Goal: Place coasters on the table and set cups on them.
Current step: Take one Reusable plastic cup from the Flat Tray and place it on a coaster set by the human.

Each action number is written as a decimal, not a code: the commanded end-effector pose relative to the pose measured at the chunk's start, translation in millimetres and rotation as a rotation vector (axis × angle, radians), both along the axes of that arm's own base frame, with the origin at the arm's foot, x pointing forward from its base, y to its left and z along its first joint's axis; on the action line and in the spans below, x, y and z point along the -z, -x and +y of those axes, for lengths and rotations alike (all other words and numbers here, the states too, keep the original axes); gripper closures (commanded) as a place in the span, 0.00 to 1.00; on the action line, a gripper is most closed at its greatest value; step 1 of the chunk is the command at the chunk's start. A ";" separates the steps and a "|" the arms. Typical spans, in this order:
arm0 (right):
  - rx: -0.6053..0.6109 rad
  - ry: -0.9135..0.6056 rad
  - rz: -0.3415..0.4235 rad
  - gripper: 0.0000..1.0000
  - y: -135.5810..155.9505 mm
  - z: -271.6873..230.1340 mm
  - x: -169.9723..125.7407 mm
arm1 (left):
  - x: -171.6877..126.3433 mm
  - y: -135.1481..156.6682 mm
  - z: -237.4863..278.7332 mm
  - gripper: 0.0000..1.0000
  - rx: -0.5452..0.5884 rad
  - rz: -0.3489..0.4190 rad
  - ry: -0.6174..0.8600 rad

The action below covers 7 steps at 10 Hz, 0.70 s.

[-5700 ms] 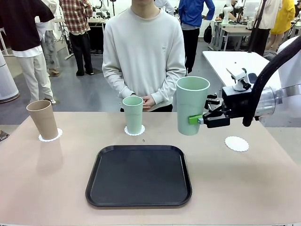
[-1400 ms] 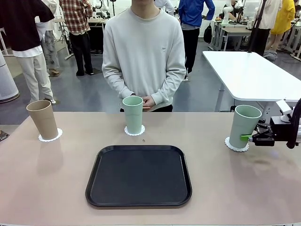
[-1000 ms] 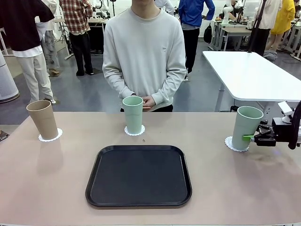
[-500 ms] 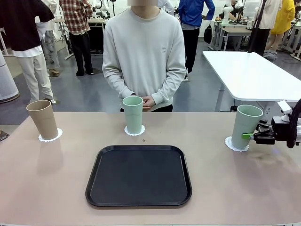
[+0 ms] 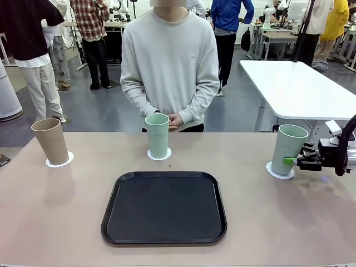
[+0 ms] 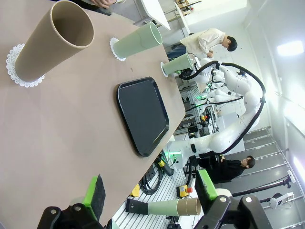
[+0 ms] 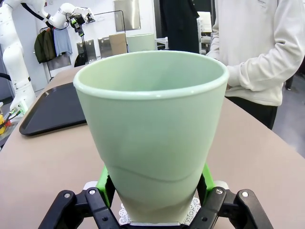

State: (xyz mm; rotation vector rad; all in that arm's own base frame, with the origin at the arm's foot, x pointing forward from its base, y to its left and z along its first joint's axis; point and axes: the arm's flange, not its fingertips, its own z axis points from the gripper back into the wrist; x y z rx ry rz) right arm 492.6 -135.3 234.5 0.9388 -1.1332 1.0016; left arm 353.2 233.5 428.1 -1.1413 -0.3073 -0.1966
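At the front view's right edge, the right gripper (image 5: 293,161) is clamped on a mint cup (image 5: 288,149), low on its wall. That cup sits on a white coaster (image 5: 280,171) on the beige table (image 5: 67,211), leaning slightly. Well off to the gripper's left, a second mint cup (image 5: 157,135) stands on its coaster (image 5: 159,155) in front of the person (image 5: 169,61); farther left, a tan cup (image 5: 50,141) stands on a third coaster (image 5: 59,162), tilted a little. A black tray (image 5: 164,207) lies between, nearer the robot's side.

Left wrist view: the left gripper (image 6: 150,193) has its green pads (image 6: 95,192) spread apart with nothing between them, hanging off the table edge. Ahead of it lie the tan cup (image 6: 53,40) on its coaster (image 6: 14,67), the tray (image 6: 143,113), and both mint cups (image 6: 138,41) beyond, the farther one (image 6: 179,64) at the other arm.

Right wrist view: the mint cup (image 7: 152,129) sits right between the fingers, green pads (image 7: 104,181) pressed on both sides near its base. The coaster's (image 7: 194,208) lacy edge shows under it. The tray (image 7: 53,109) is beyond to the left, the person's sleeve (image 7: 267,57) beyond to the right.
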 end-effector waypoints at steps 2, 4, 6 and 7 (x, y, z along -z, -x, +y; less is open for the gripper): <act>0.015 -0.004 0.031 0.18 -5.7 2.0 0.3 | -2.9 0.2 -0.3 0.00 -0.007 0.000 0.014; 0.015 -0.005 0.038 0.18 -5.0 3.4 2.0 | -2.9 0.2 -0.3 0.00 -0.007 0.000 0.014; 0.012 -0.002 0.047 0.08 -4.5 3.9 2.4 | -2.9 0.2 -0.3 0.00 -0.007 0.000 0.014; 0.008 0.002 0.054 0.00 -4.0 4.0 2.1 | -2.9 0.2 -0.3 0.00 -0.007 0.000 0.014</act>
